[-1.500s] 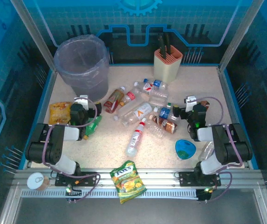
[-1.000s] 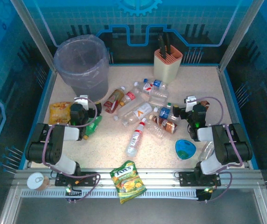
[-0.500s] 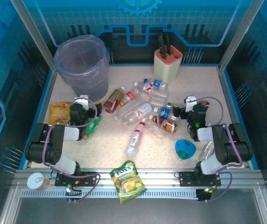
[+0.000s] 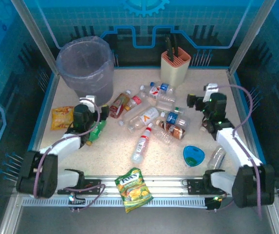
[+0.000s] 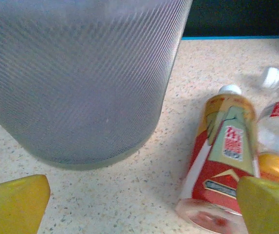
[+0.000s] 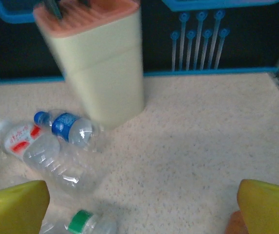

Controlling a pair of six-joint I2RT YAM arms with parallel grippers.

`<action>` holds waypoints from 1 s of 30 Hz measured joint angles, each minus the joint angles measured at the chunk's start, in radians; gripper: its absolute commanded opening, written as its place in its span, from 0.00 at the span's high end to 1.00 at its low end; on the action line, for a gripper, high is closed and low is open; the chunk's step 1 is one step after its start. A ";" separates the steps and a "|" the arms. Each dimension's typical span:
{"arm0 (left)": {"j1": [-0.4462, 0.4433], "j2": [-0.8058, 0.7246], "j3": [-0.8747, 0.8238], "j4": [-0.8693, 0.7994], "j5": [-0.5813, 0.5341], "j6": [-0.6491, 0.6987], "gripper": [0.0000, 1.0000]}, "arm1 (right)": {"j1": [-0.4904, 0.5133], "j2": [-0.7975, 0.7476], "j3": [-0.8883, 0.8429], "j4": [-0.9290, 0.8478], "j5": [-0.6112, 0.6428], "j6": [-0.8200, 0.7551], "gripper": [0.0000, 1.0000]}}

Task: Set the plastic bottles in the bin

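Observation:
The bin [image 4: 85,63], a grey wastebasket with a crinkled liner, stands at the back left; up close its mesh wall [image 5: 81,83] takes up most of the left wrist view. Several plastic bottles lie in a loose pile mid-table, among them a red-labelled brown one [image 4: 120,103] [image 5: 222,156] and a red-capped one [image 4: 141,144]; a green one lies apart at the left. My left gripper [image 4: 88,108] [image 5: 144,195] hovers open just before the bin, the red-labelled bottle by its right finger. My right gripper [image 4: 205,97] [image 6: 144,195] is open over bare table, right of the pile, near a blue-labelled bottle [image 6: 66,127].
A peach-topped knife holder [image 4: 175,66] [image 6: 100,63] stands at the back, ahead of the right gripper. A small blue bowl [image 4: 194,156] and a clear bottle [image 4: 217,156] lie by the right arm. An orange snack bag [image 4: 61,117] lies left; a green one [image 4: 134,187] sits on the front rail.
Both arms have stretched out from their folded pose. The left gripper moved a little toward the bin; the right gripper moved back and to the right. Both stay open.

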 measured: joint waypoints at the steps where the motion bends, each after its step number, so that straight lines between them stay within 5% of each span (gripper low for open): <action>1: -0.006 -0.047 0.014 -0.060 -0.007 -0.019 0.01 | -0.005 -0.015 0.074 -0.129 0.025 0.044 0.00; 7: -0.076 -0.238 0.102 -0.394 -0.020 -0.123 0.01 | -0.119 -0.083 0.182 -0.668 0.097 0.206 0.01; 12: -0.129 -0.259 0.194 -0.620 0.047 -0.217 0.01 | -0.320 -0.056 0.124 -0.874 0.049 0.233 0.01; 22: -0.180 -0.206 0.351 -0.777 0.268 -0.324 0.01 | -0.394 0.153 0.050 -0.859 0.014 0.261 0.00; 30: -0.185 -0.163 0.421 -0.798 0.334 -0.341 0.01 | -0.442 0.263 -0.003 -0.770 0.014 0.274 0.01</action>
